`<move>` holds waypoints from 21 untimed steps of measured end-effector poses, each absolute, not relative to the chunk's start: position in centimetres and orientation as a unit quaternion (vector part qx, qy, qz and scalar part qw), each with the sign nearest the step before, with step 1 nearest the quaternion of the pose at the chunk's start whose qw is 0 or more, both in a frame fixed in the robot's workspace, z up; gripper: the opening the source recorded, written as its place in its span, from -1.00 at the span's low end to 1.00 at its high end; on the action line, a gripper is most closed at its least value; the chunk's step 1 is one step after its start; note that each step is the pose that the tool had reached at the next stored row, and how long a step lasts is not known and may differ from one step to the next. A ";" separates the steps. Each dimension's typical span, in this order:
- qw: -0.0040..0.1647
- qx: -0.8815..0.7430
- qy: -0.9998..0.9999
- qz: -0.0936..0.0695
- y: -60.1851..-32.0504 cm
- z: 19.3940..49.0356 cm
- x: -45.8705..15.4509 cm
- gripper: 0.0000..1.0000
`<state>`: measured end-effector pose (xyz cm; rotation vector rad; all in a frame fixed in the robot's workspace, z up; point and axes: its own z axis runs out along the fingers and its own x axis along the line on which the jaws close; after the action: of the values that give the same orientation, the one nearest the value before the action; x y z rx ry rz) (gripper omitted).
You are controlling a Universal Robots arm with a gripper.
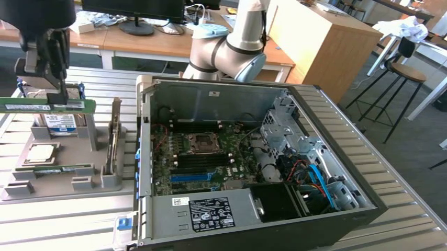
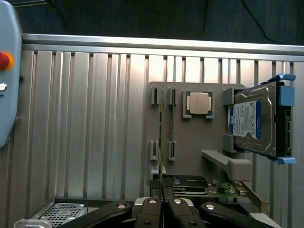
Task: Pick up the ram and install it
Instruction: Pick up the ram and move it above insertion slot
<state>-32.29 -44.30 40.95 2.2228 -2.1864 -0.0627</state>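
Note:
The ram (image 1: pixel 24 106), a long green stick with a pale label, hangs level in the air above the grey parts holder (image 1: pixel 63 183) at the exterior view's left. My gripper (image 1: pixel 57 99) is shut on its upper edge near the middle. In the wrist view the ram (image 2: pixel 162 142) shows edge-on as a thin line running out from my gripper (image 2: pixel 162 195), well above the holder (image 2: pixel 190 156). The open computer case (image 1: pixel 146 157) lies to the exterior view's right, with the motherboard (image 1: pixel 237 151) and its long memory slots (image 1: pixel 199 166) exposed.
A second green stick (image 1: pixel 52 170), a square silver processor (image 1: pixel 41 152), a blue-labelled hard drive (image 1: pixel 59 121) and an expansion card standing on edge (image 1: pixel 114 136) rest in the holder. The arm's base (image 1: pixel 227 49) stands behind the case. A ribbed metal table (image 1: pixel 63 225) carries everything.

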 end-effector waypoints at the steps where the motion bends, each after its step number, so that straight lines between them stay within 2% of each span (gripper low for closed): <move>1: 0.012 0.713 -0.701 -0.020 -44.3 40.9 -32.2 -0.77; 21: 0.012 0.713 -0.701 -0.020 -44.3 41.0 -29.6 -0.77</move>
<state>-29.64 -44.30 40.95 2.2228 -2.1865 -0.0628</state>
